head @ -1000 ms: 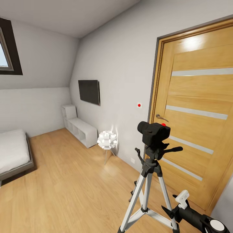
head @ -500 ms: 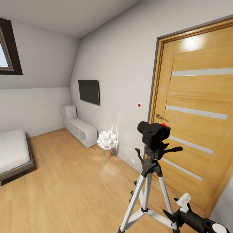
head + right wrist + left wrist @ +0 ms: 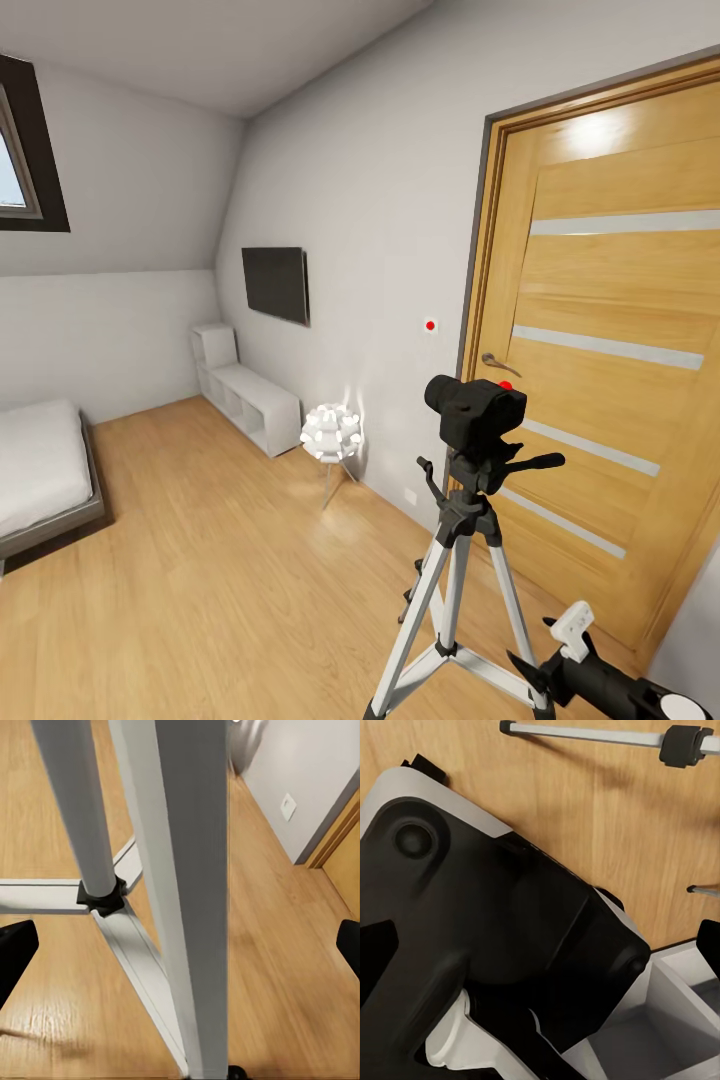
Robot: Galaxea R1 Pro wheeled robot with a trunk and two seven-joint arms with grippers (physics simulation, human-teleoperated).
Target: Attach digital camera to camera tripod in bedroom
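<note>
The digital camera [image 3: 478,410], black with a red dot on top, sits on the pan head of the camera tripod [image 3: 455,560], which stands on the wood floor before the door. My right gripper [image 3: 548,648] hangs low beside the tripod's right leg, open and holding nothing. In the right wrist view a silver tripod leg [image 3: 187,870] rises close in front of the right gripper [image 3: 180,945], whose black fingertips [image 3: 15,952] stand far apart. My left gripper [image 3: 540,952] points down at my own black base [image 3: 472,930], with its fingertips at the frame's sides, open.
A wooden door [image 3: 620,300] stands right behind the tripod. Along the pale wall are a wall TV [image 3: 275,283], a white low shelf [image 3: 250,400] and a white spiky lamp [image 3: 331,432]. The grey bed [image 3: 40,480] lies at the left. Open floor spreads between them.
My right arm has sunk a little lower and further right beside the tripod. The camera and the tripod have not moved.
</note>
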